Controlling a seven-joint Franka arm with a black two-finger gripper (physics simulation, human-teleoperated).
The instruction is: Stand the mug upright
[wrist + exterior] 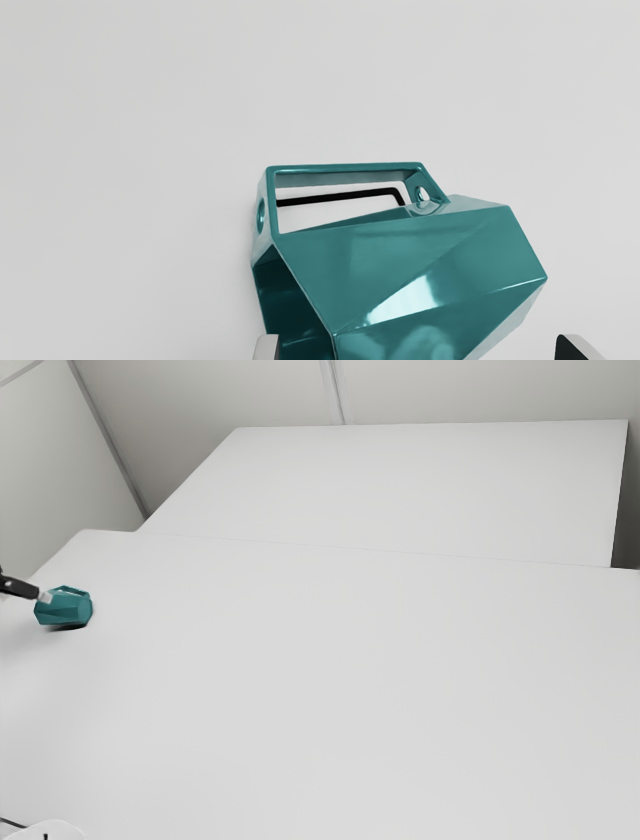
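In the exterior view, the gripper is at the far left, its light fingertip overlapping the upper side of the teal faceted mug. The mug lies on its side on the white table. The wrist view has the gripper open, with wide-set fingers and the mug partly between them. One fingertip overlaps the mug's dark open mouth; the other stands apart from it, past the base end. The angular handle sticks out sideways, away from the fingers. The mug's lower part is cut off there.
A second white surface lies behind the table in the exterior view, with pale walls beyond. A white rounded object with a dark line beside it is at that view's bottom left corner, well apart from the mug.
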